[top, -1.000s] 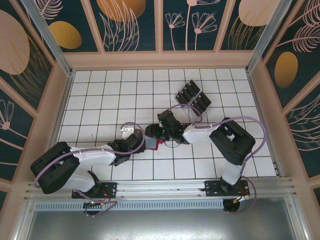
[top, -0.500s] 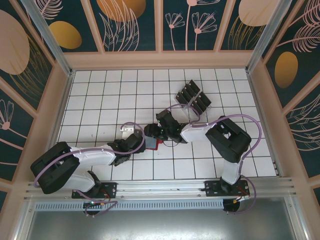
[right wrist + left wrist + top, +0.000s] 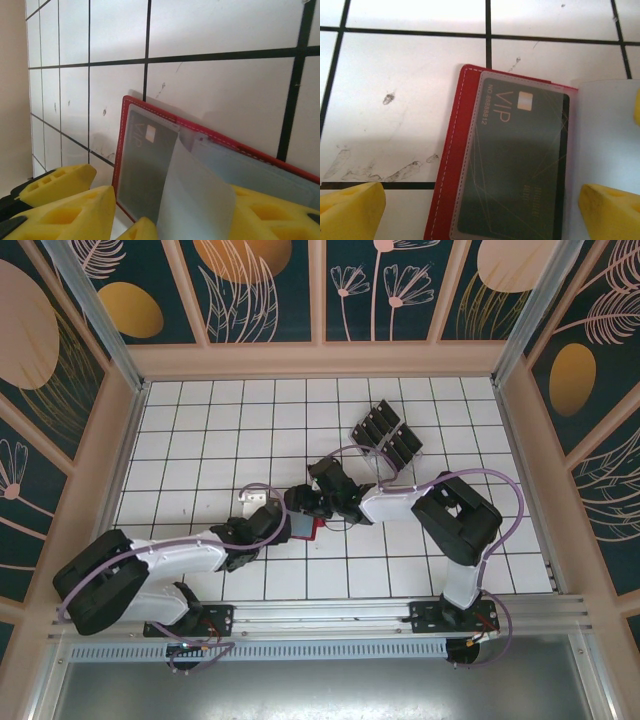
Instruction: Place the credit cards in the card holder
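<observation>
Right arm [image 3: 400,506] has edged leftward; left tool [image 3: 480,212] spread wide over the card holder [image 3: 452,165]; right tool [image 3: 172,216], cannot tell.

We see the worktop [image 3: 200,430] brightly and evenly lit, with only soft, short shadows lying close under the arms. At the edges of the top view the enclosure posts lean outward. From the left wrist, the credit card [image 3: 520,165] in the card holder [image 3: 451,165] reads sharp, with a faint shadow across it. The yellow fingertips [image 3: 350,212] of the left claw [image 3: 480,212] are blurred. From the right wrist, the right claw [image 3: 170,217] looks soft, the clear flap [image 3: 195,200] hazy, and the far tiles nearly wash out.
</observation>
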`<act>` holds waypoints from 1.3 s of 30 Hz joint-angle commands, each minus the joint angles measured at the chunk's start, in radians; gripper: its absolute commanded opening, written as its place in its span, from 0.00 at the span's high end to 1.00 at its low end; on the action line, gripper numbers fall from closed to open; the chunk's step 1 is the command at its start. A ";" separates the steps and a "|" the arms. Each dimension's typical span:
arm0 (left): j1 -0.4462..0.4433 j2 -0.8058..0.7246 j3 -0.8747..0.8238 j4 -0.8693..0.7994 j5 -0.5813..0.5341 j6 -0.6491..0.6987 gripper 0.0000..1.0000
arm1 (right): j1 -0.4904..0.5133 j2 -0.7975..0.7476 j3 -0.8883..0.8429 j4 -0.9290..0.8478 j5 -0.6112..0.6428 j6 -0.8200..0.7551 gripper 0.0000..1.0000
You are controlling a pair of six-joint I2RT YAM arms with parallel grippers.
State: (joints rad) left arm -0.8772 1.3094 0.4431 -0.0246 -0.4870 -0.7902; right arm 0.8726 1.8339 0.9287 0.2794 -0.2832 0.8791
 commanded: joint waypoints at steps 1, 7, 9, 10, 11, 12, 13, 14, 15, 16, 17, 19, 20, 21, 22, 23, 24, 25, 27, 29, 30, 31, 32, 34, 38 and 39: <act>0.000 -0.093 0.005 -0.049 -0.068 -0.005 0.02 | 0.010 0.003 0.020 0.041 -0.028 0.020 0.45; -0.001 -0.291 0.010 -0.133 -0.171 -0.041 0.02 | 0.024 0.009 0.060 0.017 -0.027 0.023 0.45; -0.002 -0.333 0.016 -0.152 -0.190 -0.044 0.01 | 0.031 0.020 0.088 0.000 -0.025 0.021 0.45; -0.001 -0.351 0.019 -0.158 -0.196 -0.044 0.01 | 0.035 0.029 0.104 -0.011 -0.022 0.018 0.45; -0.001 -0.364 0.024 -0.163 -0.202 -0.046 0.01 | 0.040 0.039 0.121 -0.019 -0.021 0.016 0.45; -0.001 -0.371 0.030 -0.170 -0.206 -0.046 0.02 | 0.044 0.049 0.136 -0.024 -0.019 0.015 0.45; -0.001 -0.379 0.035 -0.176 -0.211 -0.051 0.02 | 0.048 0.064 0.155 -0.032 -0.019 0.016 0.45; -0.001 -0.385 0.040 -0.179 -0.216 -0.051 0.02 | 0.053 0.085 0.177 -0.042 -0.018 0.015 0.45; -0.002 -0.391 0.041 -0.179 -0.217 -0.055 0.01 | 0.057 0.101 0.196 -0.048 -0.016 0.014 0.45; -0.001 -0.398 0.042 -0.179 -0.220 -0.056 0.02 | 0.061 0.123 0.216 -0.052 -0.016 0.015 0.45; -0.001 -0.403 0.042 -0.178 -0.222 -0.058 0.02 | 0.064 0.148 0.239 -0.054 -0.018 0.016 0.45; -0.002 -0.410 0.042 -0.178 -0.226 -0.059 0.02 | 0.068 0.190 0.277 -0.059 -0.027 0.022 0.45; -0.002 -0.412 0.042 -0.180 -0.227 -0.057 0.01 | 0.068 0.209 0.294 -0.056 -0.030 0.025 0.45; -0.001 -0.414 0.043 -0.181 -0.227 -0.057 0.01 | 0.068 0.221 0.305 -0.055 -0.033 0.027 0.45; -0.001 -0.414 0.041 -0.181 -0.226 -0.057 0.01 | 0.069 0.232 0.317 -0.055 -0.036 0.028 0.45; -0.001 -0.415 0.037 -0.181 -0.225 -0.056 0.01 | 0.069 0.237 0.325 -0.057 -0.039 0.029 0.45; -0.002 -0.414 0.035 -0.180 -0.224 -0.055 0.02 | 0.068 0.237 0.328 -0.055 -0.043 0.028 0.45; -0.002 -0.413 0.032 -0.180 -0.222 -0.054 0.01 | 0.069 0.231 0.329 -0.053 -0.045 0.024 0.45; -0.001 -0.408 0.026 -0.177 -0.215 -0.054 0.02 | 0.069 0.209 0.322 -0.047 -0.050 0.011 0.45; -0.001 -0.402 0.020 -0.172 -0.205 -0.054 0.01 | 0.069 0.170 0.303 -0.023 -0.067 -0.001 0.45; -0.001 -0.398 0.019 -0.173 -0.203 -0.056 0.01 | 0.069 0.150 0.293 -0.018 -0.070 -0.003 0.45; 0.000 -0.393 0.018 -0.172 -0.200 -0.058 0.02 | 0.069 0.126 0.281 -0.014 -0.068 -0.003 0.45; -0.001 -0.387 0.015 -0.169 -0.197 -0.060 0.01 | 0.069 0.102 0.268 -0.011 -0.065 -0.007 0.45; 0.001 -0.373 0.017 -0.160 -0.190 -0.057 0.01 | 0.071 0.063 0.240 -0.015 -0.060 -0.008 0.44; 0.001 -0.327 0.036 -0.152 -0.192 -0.046 0.01 | 0.079 0.004 0.158 -0.022 -0.027 -0.006 0.45; 0.001 -0.314 0.045 -0.152 -0.192 -0.043 0.01 | 0.080 -0.002 0.137 -0.022 -0.020 -0.005 0.45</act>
State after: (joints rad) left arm -0.8841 0.9524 0.4789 -0.1421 -0.6632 -0.8433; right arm 0.9291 1.9079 1.1084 0.2314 -0.2874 0.8902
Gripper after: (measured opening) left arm 0.985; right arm 0.554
